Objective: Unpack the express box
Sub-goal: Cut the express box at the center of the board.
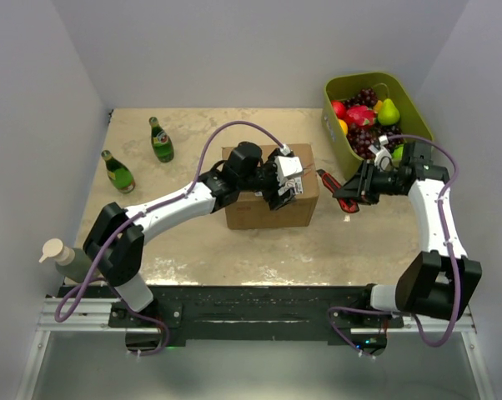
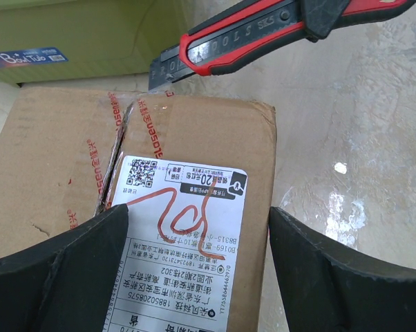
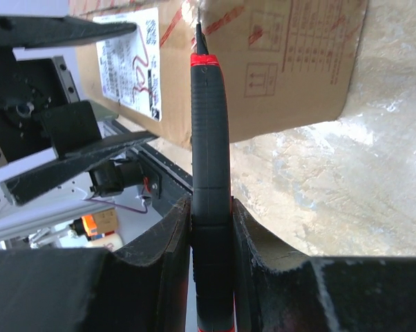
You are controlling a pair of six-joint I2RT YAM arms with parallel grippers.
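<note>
Under left fingers [image 2: 56, 277], express box [image 2: 63, 166], knife [image 2: 249, 31] beside

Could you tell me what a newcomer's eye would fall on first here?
The brown express box sits mid-table, the open left tool poised over its white label. The right tool holds a red-and-black utility knife, blade at the box's taped seam. An olive tub of fruit stands far right.

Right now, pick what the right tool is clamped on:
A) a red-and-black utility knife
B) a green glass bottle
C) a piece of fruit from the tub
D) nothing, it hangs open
A: in the right wrist view the right tool is shut on the handle of the utility knife, whose blade points at the express box.
</note>
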